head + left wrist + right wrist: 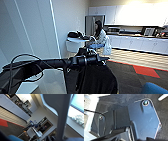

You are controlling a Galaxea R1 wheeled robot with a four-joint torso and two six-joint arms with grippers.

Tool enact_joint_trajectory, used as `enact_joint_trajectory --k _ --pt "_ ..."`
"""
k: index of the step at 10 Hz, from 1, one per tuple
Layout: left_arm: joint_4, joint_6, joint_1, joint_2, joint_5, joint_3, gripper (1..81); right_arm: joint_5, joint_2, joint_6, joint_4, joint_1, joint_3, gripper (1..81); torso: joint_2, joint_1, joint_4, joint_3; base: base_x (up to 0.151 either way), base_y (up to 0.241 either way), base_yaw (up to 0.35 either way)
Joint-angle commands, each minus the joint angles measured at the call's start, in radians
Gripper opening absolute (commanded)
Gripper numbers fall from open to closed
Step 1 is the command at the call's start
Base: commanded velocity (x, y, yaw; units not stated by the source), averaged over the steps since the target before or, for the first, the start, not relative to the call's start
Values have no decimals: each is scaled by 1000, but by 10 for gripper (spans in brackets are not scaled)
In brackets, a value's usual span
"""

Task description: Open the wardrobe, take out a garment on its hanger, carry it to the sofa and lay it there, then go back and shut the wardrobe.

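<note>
Your left arm (50,63) reaches in from the left across the near foreground, a black jointed tube with loose cables looping off it. The left gripper (96,58) sits at its end; whether it is spread or pinched you cannot tell from here. The garment (97,80) hangs just below that gripper, black, soft and limp, draped in folds at near centre. The hanger itself can't be made out.

A rounded bright blue edge of the sofa (155,89) shows at the near right corner, just right of the garment.

Left of you stands a pale wall panel (30,32), flat and smooth. Ahead, farther off, a person (98,35) sits at a small white table (75,41) with dark bags on it. Beyond runs a long counter with white cabinets (140,42) along the far wall. The floor is dark carpet (130,77) with a red stripe (146,71).

The right gripper's state can't be told; the right wrist view gives dark plate over carpet.
</note>
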Motion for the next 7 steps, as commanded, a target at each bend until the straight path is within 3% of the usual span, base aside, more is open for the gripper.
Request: enact_joint_trajectory --k 1,7 --pt "21 22 -184 -3 -14 10 10 -54 7 1 6 49 3 811 0 0 0 0 0 0 -214" --pt "38 22 -184 44 -8 -3 10 -54 9 1 6 48 4 811 0 0 0 0 0 0 -214"
